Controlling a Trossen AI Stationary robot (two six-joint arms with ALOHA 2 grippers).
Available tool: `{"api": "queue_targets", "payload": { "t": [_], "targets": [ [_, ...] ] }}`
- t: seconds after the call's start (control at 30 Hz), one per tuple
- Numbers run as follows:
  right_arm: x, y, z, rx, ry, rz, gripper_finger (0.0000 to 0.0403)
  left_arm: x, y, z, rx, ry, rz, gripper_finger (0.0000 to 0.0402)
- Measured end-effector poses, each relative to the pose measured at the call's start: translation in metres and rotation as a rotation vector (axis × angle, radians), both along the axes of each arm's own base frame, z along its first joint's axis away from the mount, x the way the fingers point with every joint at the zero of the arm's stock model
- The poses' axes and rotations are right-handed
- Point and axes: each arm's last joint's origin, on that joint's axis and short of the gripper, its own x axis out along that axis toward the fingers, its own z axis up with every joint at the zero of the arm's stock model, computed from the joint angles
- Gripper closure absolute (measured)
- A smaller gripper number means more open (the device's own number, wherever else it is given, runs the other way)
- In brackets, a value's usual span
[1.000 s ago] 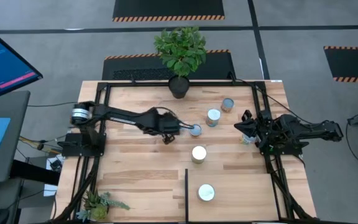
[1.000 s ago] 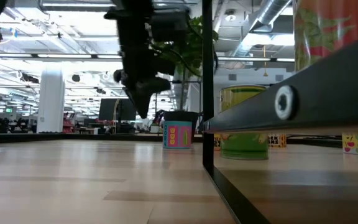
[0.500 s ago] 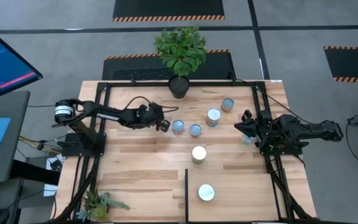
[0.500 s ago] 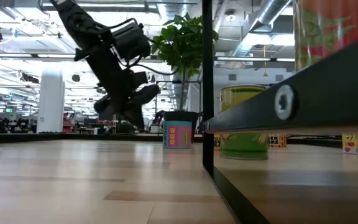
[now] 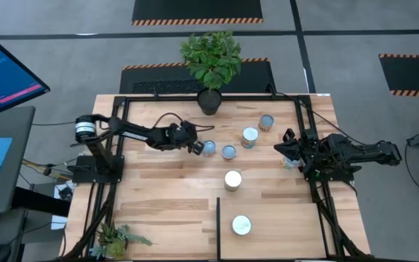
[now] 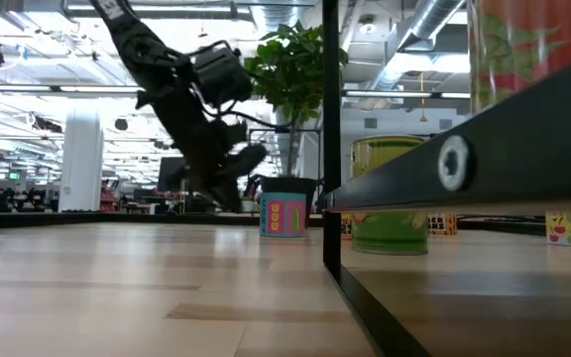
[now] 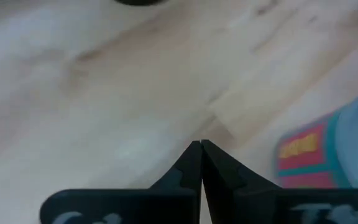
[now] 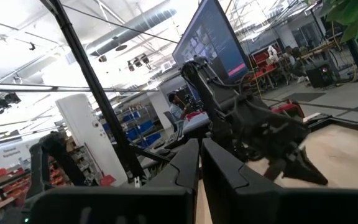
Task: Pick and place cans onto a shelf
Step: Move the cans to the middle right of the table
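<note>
**Left arm lines up on a can, nothing held yet**

Nearest the low camera is the light-wood plank shelf framed in thin black bars, at the front right of the table, with one short silvery-topped can standing on it. Just beyond its rear edge stands a white-topped can. Farther back three pale-topped cans sit in a rising line: one blue-lidded, one beside it, one nearer the right, with a fourth beyond. The black plant pot with green leaves stands at the far edge.

The step in hand looks like the approach to a push. The left gripper hovers just beside the blue-lidded can, tilted down toward the table; its wrist view shows the two dark fingers pressed tip to tip, gripping nothing, the can's colourful side off to one side. The next move calls for keeping the fingers shut, descending beside the can and pushing it right, up to the next can.

The right gripper waits at the table's right edge, fingers together.
</note>
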Motion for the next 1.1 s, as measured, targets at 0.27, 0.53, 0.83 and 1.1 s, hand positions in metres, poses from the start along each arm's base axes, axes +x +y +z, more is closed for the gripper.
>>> {"api": "queue_targets", "payload": {
  "t": [0.27, 0.53, 0.83, 1.1],
  "targets": [
    [0.000, 0.002, 0.000, 0.004, -0.003, 0.026, 0.0356, 0.046, -0.001, -0.003, 0.011, -0.012, -0.086, 0.0401],
    [0.000, 0.005, 0.001, 0.005, -0.007, 0.053, 0.0356, 0.083, -0.015, 0.011, -0.038, -0.096, -0.215, 0.0401],
    [-0.001, 0.006, 0.001, 0.005, -0.005, 0.060, 0.0356, 0.083, -0.036, 0.024, 0.059, 0.046, -0.181, 0.0401],
    [-0.001, 0.006, 0.001, 0.005, -0.006, 0.060, 0.0356, 0.071, -0.040, 0.031, 0.061, 0.166, -0.214, 0.0401]
  ]
}}
